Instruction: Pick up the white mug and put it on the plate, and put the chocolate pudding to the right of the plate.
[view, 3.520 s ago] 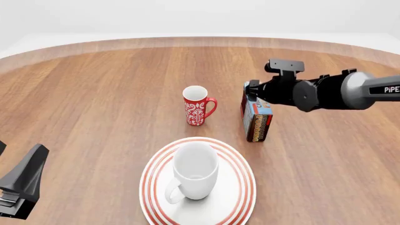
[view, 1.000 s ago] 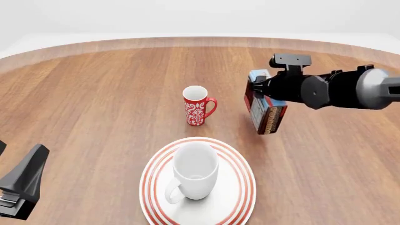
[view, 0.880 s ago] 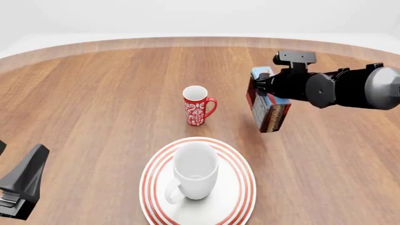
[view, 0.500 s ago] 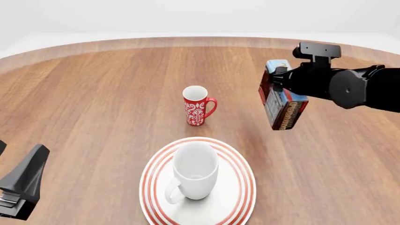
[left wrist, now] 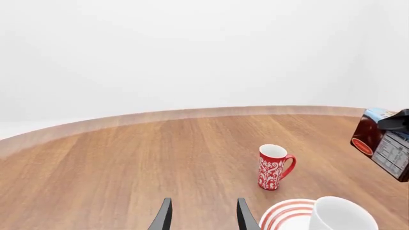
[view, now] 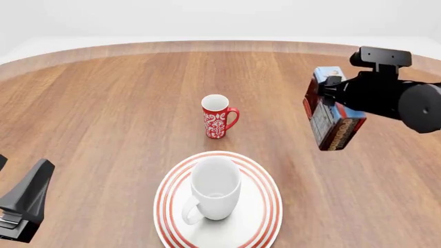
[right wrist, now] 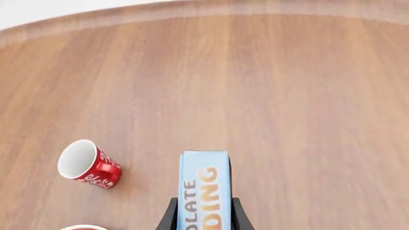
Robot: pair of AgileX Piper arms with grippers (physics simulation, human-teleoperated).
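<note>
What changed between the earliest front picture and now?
The right pincer, shut on the chocolate pudding, lifted it off the table and carried it rightward; it now hangs tilted in the air. The white mug on the plate, the red mug and the left pincer stayed put.

Your front view looks forward and down across the round wooden table [view: 103,103] from above. Your left wrist camera sits low and level, facing the far table edge. Your right wrist camera looks steeply down from higher up (closer to the wood). All three share the slim red floral-patterned mug [view: 218,117] [left wrist: 274,167] [right wrist: 87,164].
</note>
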